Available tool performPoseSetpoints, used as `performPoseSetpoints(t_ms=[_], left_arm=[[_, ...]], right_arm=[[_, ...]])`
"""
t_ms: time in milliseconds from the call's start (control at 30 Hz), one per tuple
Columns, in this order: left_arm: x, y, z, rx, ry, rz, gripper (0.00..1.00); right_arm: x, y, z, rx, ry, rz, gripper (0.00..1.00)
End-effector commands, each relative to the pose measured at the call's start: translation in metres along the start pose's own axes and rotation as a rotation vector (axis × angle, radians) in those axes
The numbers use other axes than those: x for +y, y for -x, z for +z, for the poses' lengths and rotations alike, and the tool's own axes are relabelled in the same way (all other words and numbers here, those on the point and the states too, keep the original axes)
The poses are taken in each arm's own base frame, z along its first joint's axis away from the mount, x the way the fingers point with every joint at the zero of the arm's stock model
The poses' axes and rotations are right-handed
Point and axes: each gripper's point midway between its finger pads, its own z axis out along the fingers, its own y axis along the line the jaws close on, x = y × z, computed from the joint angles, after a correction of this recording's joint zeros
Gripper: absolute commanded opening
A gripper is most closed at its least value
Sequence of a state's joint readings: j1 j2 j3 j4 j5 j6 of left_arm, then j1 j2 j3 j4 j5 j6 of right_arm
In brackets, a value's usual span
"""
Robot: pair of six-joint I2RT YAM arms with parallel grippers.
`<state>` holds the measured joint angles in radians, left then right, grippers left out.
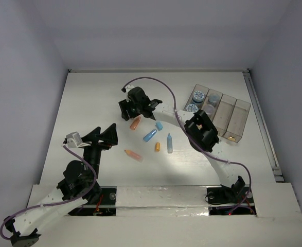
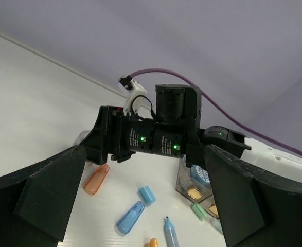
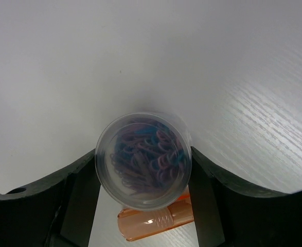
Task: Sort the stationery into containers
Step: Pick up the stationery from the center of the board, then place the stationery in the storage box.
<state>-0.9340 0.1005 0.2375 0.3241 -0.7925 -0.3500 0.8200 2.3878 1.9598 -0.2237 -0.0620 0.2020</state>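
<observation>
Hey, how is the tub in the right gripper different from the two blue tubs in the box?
The held tub is gripped by the right gripper, outside the organiser; the blue tubs lie in its end compartment. The held tub shows mixed purple, pink and blue clips; the blue tubs look plain blue. All are small and round.

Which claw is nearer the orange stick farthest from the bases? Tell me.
Right. The right claw, gripping a paper-clip tub, is right beside the orange stick; the left claw hangs open, well apart from it.

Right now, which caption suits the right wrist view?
Right gripper clasps a clear tub of paper clips beside an orange stick.
</observation>
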Motion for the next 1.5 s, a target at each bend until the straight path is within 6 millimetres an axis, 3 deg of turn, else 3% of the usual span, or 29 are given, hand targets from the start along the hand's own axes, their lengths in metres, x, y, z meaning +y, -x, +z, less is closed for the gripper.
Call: performPoseSetpoints(t_ms=[0, 33, 100, 133, 167, 233, 267, 300, 367, 400, 467, 500, 533, 600, 633, 700, 800, 967, 1467], left_arm=[[-0.007, 0.006, 0.001, -0.015, -0.021, -0.028, 0.99], [-0.007, 0.006, 0.001, -0.015, -0.023, -0.03, 0.99], [-0.008, 0.006, 0.001, -0.012, -0.023, -0.028, 0.99], [-0.008, 0.005, 0.001, -0.011, -0.023, -0.026, 0.99], [-0.008, 0.005, 0.001, -0.011, -0.024, -0.028, 0.99], [-0.009, 0.005, 0.001, -0.011, -0.03, -0.03, 0.99], [-0.011, 0.005, 0.001, -0.006, -0.039, -0.032, 0.99], [-0.012, 0.003, 0.001, -0.002, -0.047, -0.032, 0.99], [-0.018, 0.002, 0.001, 0.006, -0.074, -0.042, 0.99], [-0.021, 0.002, 0.001, 0.009, -0.085, -0.045, 0.99], [-0.027, -0.001, 0.001, 0.024, -0.111, -0.046, 0.99], [-0.029, -0.002, 0.001, 0.03, -0.121, -0.049, 0.99], [-0.031, -0.002, 0.001, 0.03, -0.129, -0.055, 0.99], [-0.036, -0.007, 0.001, 0.046, -0.157, -0.059, 0.99], [-0.038, -0.008, 0.001, 0.052, -0.16, -0.058, 0.99], [-0.041, -0.01, 0.002, 0.061, -0.171, -0.057, 0.99], [-0.042, -0.013, 0.002, 0.072, -0.176, -0.054, 0.99], [-0.042, -0.009, 0.001, 0.062, -0.179, -0.062, 0.99], [-0.038, -0.004, 0.0, 0.046, -0.166, -0.063, 0.99]], right_arm=[[0.024, 0.091, -0.025, -0.247, 0.039, 0.001, 0.48], [0.03, 0.118, -0.039, -0.305, 0.044, -0.011, 0.46], [0.034, 0.148, -0.06, -0.383, 0.04, -0.022, 0.45], [0.03, 0.159, -0.071, -0.419, 0.009, -0.028, 0.44], [0.024, 0.176, -0.095, -0.461, -0.011, -0.022, 0.44], [0.013, 0.189, -0.122, -0.521, -0.045, -0.007, 0.44], [0.011, 0.208, -0.162, -0.583, -0.049, 0.005, 0.44], [-0.015, 0.19, -0.163, -0.58, -0.1, 0.029, 0.44], [-0.04, 0.181, -0.192, -0.608, -0.145, 0.075, 0.44], [-0.07, 0.16, -0.218, -0.605, -0.202, 0.107, 0.44], [-0.098, 0.146, -0.247, -0.648, -0.252, 0.161, 0.44], [-0.11, 0.145, -0.279, -0.694, -0.281, 0.187, 0.44], [-0.144, 0.11, -0.28, -0.647, -0.346, 0.25, 0.44], [-0.173, 0.086, -0.302, -0.642, -0.413, 0.306, 0.44], [-0.193, 0.062, -0.318, -0.629, -0.473, 0.359, 0.44], [-0.211, 0.042, -0.333, -0.619, -0.531, 0.404, 0.44], [-0.23, 0.008, -0.343, -0.564, -0.604, 0.453, 0.44], [-0.234, -0.031, -0.334, -0.444, -0.636, 0.474, 0.44], [-0.252, -0.063, -0.314, -0.313, -0.679, 0.501, 0.45]])
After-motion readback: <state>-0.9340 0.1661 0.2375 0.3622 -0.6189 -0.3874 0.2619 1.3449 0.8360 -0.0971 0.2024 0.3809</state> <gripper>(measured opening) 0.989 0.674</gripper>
